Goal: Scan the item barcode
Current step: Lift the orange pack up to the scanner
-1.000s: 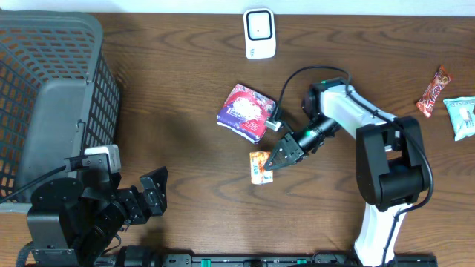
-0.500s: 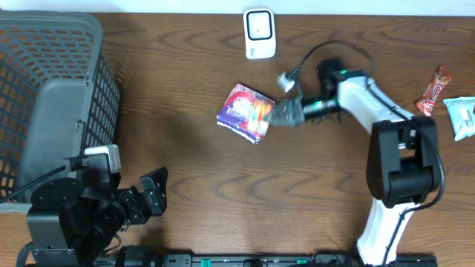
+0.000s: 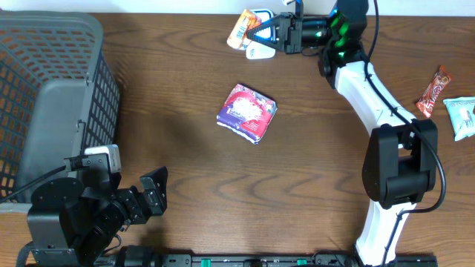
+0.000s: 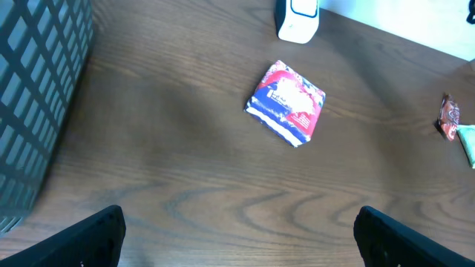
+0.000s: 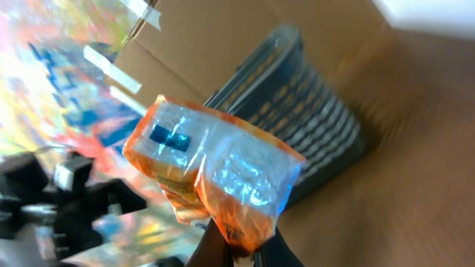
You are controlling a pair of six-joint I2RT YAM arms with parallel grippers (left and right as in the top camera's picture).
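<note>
**Orange packet held up over the scanner at the table's far edge**

Right arm stretches long across the table (image 3: 185, 170) to its far side. Right gripper (image 3: 256, 33) is clamped on a small orange packet (image 3: 240, 27), jaws pinched together on one end of it. The packet sticks out past the fingertips, toward the basket side. From overhead the gripper and packet lie across the upper part of the white scanner (image 3: 257, 52). Whether packet and scanner touch, I cannot tell.

Right wrist view: the orange packet (image 5: 215, 178) fills the middle of the frame. It is crinkled, with a clear shiny panel and a small blue mark near its upper left. The dark fingertips pinch its lower edge. The background is blurred; a dark mesh shape shows behind it.

Left arm sits at the near left corner, beside the grey mesh basket (image 3: 44, 96). Left gripper (image 3: 152, 194) is spread wide and holds nothing. In its own camera the two fingers (image 4: 96, 233) show only at the bottom corners, well apart, with bare wood between them.

A purple-and-red packet (image 3: 246, 112) lies flat near the middle of the table, turned at an angle, well clear of both grippers. At the right edge lie a red-brown candy bar (image 3: 433, 91) and, just beside it, a pale blue packet (image 3: 462, 117).
</note>
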